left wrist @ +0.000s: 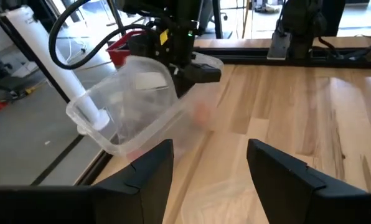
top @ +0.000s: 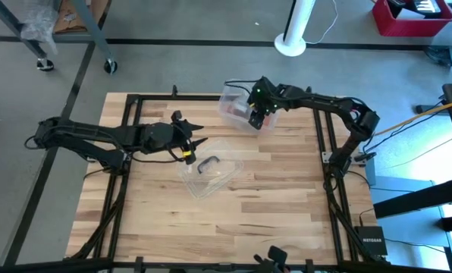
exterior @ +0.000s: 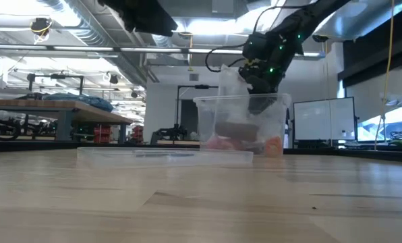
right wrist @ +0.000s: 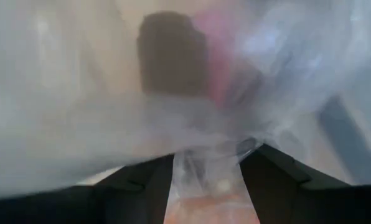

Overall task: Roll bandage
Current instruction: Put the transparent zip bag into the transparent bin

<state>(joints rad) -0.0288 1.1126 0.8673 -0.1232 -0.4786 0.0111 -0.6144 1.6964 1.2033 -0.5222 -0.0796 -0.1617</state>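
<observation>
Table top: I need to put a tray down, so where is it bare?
The near half of the table is bare wood, as is the right side below the box. It is crowded around the lid at the middle and the box at the far edge.

Overhead camera looks straight down on the table (top: 271,197), low one peers level across it, both wrist cameras sit close, all sharing the clear box (top: 233,106).

Clear glossy plastic box (top: 233,106) and lid (top: 211,176) — smooth pale wood table (top: 271,197).
</observation>
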